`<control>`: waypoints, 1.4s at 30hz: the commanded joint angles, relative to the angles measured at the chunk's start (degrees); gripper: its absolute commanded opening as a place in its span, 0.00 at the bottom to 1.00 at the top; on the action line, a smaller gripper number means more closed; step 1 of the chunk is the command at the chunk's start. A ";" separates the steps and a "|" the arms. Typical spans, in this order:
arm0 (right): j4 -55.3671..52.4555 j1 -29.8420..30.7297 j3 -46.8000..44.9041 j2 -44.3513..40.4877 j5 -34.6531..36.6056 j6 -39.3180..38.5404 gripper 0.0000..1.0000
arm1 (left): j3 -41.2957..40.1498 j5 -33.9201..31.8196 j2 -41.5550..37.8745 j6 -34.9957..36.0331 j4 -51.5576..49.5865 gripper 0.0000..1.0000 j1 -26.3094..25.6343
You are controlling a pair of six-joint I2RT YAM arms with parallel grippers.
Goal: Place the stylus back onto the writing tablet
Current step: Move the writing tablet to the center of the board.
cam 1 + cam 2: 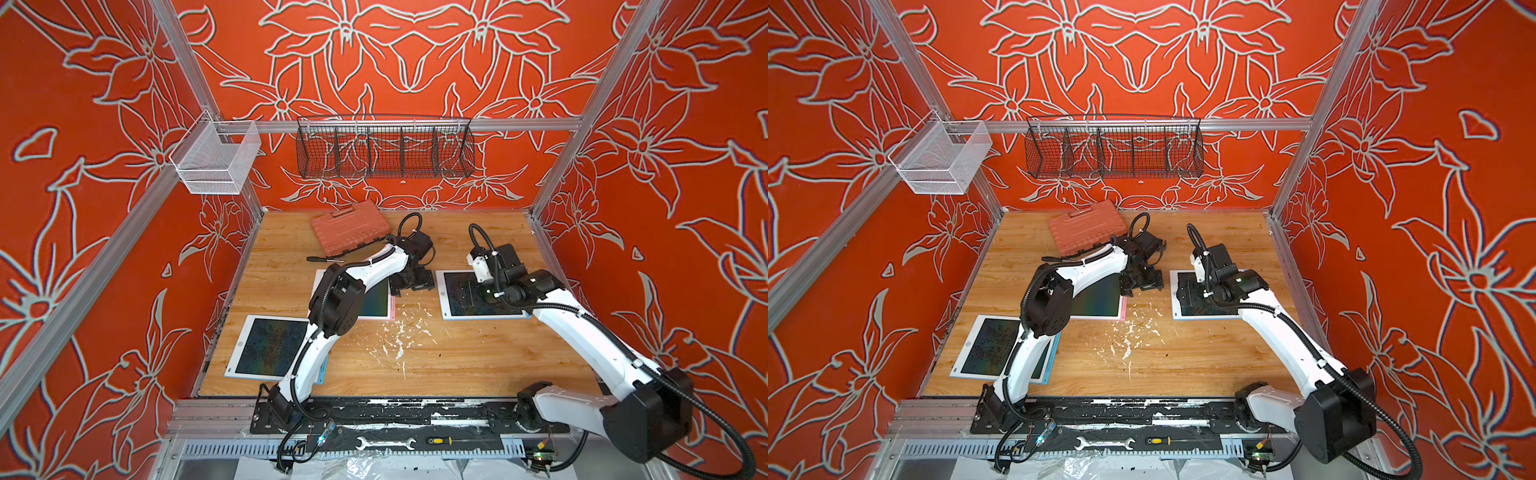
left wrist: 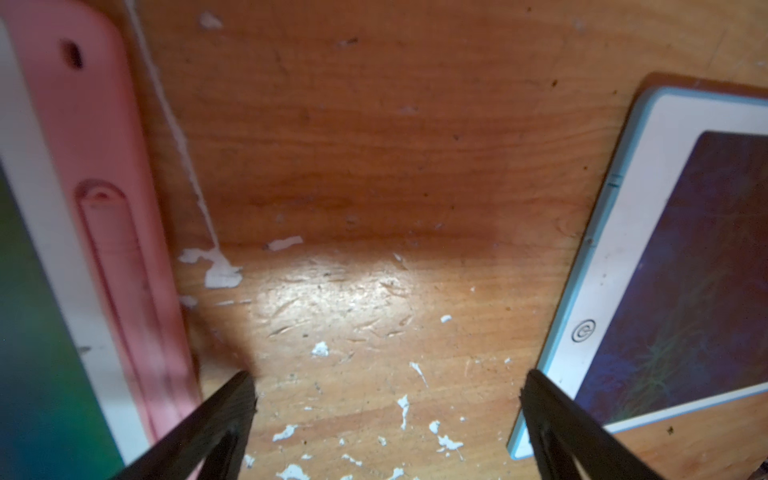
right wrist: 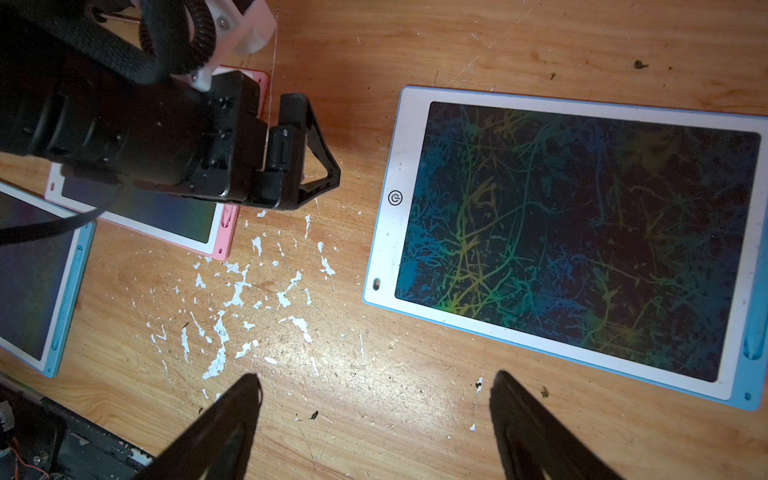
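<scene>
Claws wide and empty, left gripper just beside the pink tablet, right gripper apart; stylus looks seated in that tablet's edge groove, so lift left straight up, no nudging.

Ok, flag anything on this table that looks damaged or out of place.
White flakes are strewn over the wooden tabletop between the pink-edged tablet and the right blue-edged tablet, like chipped-off coating. A black-handled screwdriver lies loose beside the orange tool case.
</scene>
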 commanded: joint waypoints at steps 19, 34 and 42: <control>1.13 -0.53 0.78 0.05 -0.74 -0.24 0.88 | -6.92 -1.83 -2.23 -0.96 0.72 0.97 2.54; 1.48 -0.54 0.50 -0.04 -1.00 -0.06 0.88 | -12.13 -3.23 -5.03 -1.14 1.65 0.97 4.78; 1.48 -0.49 0.41 0.05 -1.00 0.06 0.88 | -16.56 -3.90 -7.20 -1.32 3.19 0.97 6.14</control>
